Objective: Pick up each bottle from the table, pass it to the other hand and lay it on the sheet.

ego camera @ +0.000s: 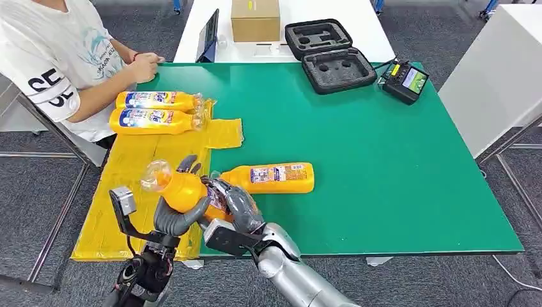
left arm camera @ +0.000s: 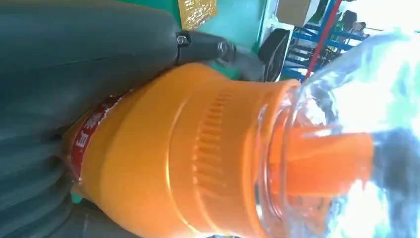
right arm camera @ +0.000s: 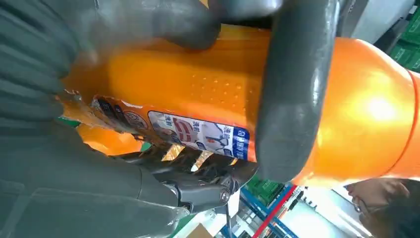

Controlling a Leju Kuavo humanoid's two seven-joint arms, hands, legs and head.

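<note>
- Orange bottle [ego camera: 185, 190] with a clear cap sits in the air above the near edge of the counter [ego camera: 383, 160], over the boundary between the yellow sheet [ego camera: 128, 185] and the green surface, cap end pointing toward the sheet side.
- Left hand [ego camera: 174, 214] cups the bottle from below near its shoulder and neck, with its fingers curled up around the orange body; the left wrist view shows the ribbed neck and clear cap close up.
- Right hand [ego camera: 235, 206] grasps the same bottle at its labelled lower body, with dark fingers [right arm camera: 292, 99] wrapped across the orange plastic beside the label.
- Both hands are clenched on this one bottle at the same moment.
- A second orange bottle [ego camera: 271, 178] lies on its side on the green counter, just beyond the hands, with its cap end toward the sheet.
- Two more bottles [ego camera: 156, 110] lie side by side on the far part of the yellow sheet, caps pointing toward the middle of the counter.
- A person in a white shirt [ego camera: 57, 57] sits at the far left corner, one hand resting on the counter edge.
- Farther back are an open black foam case [ego camera: 329, 54], a handheld controller with a screen [ego camera: 406, 81], a cardboard box [ego camera: 255, 19] and a tablet [ego camera: 208, 35].
</note>
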